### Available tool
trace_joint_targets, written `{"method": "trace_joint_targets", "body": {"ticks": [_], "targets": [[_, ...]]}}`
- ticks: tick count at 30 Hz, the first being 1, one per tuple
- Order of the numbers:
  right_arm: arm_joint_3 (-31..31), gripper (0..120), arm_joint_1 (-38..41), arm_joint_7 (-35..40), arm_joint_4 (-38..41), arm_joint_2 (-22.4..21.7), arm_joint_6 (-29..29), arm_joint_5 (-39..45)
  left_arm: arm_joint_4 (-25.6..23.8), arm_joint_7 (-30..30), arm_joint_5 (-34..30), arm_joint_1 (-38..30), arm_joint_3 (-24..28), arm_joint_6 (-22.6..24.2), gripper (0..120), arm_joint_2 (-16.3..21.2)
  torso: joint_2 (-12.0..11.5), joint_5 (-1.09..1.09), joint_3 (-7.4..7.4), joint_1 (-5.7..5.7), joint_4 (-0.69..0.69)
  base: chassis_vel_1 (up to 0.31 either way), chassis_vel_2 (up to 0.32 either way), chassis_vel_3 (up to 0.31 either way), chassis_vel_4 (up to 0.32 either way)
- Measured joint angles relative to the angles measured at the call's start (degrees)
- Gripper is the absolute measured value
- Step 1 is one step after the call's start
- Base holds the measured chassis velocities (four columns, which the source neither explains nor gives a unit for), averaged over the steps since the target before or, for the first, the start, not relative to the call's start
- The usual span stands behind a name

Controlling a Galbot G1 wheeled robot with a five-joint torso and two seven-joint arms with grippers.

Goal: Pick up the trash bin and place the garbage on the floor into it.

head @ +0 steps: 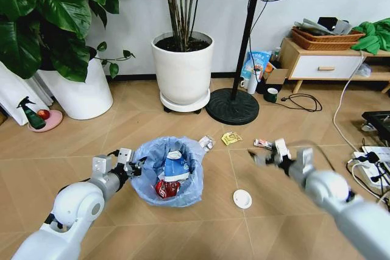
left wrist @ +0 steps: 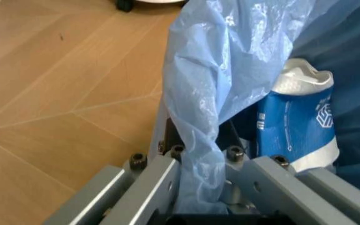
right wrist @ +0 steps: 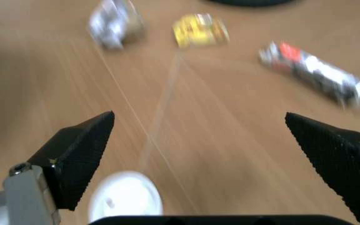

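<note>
The left gripper is clamped on the trash bin rim at centre floor, while the right gripper, fingers spread wide, hovers above the garbage, probably needing to descend on the white disc at its seven o'clock.

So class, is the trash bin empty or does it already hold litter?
Not empty: the trash bin holds a blue-white carton and a red wrapper.

The carton sits in the trash bin, disc right.
</note>
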Motion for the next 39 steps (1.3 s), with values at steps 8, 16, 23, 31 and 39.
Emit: {"method": "trace_joint_targets", "body": {"ticks": [8, 16, 23, 31, 39], "targets": [[0.19, 100, -2.55, -2.12, -9.62, 5.31, 4.70, -8.58, -0.38, -0.40, -0.06, 0.21, 0.75, 0.00, 0, 0.21, 0.00, -0.02, 0.00, 0.00, 0.01, 0.000, 0.000, 0.000, 0.000], [-3.42, 100, 0.63, -2.66, -13.27, 7.66, 6.01, -10.08, -0.63, -0.51, -0.01, 0.87, 0.53, 0.00, 0, 0.15, 0.00, 0.00, 0.00, 0.00, 0.02, 0.000, 0.000, 0.000, 0.000], [-6.73, 100, 5.49, -2.12, -18.87, 10.24, 6.73, -13.05, -0.99, -0.55, -0.02, 0.97, 0.30, 0.00, 0, 0.25, 0.00, 0.02, 0.01, 0.00, 0.03, 0.000, 0.000, 0.000, 0.000], [-9.04, 100, 9.31, -1.62, -25.42, 14.18, 6.91, -15.96, -0.88, -0.55, -0.05, 0.66, 0.42, 0.00, 0, 0.23, -0.01, 0.02, 0.01, 0.00, 0.02, 0.000, 0.000, 0.000, 0.000], [-9.31, 100, 11.33, -1.36, -29.32, 16.84, 7.02, -16.94, -0.72, -0.48, -0.01, 0.67, 0.57, 0.00, 0, 0.15, -0.01, 0.00, 0.01, 0.00, 0.02, 0.000, 0.000, 0.000, 0.000]]}}
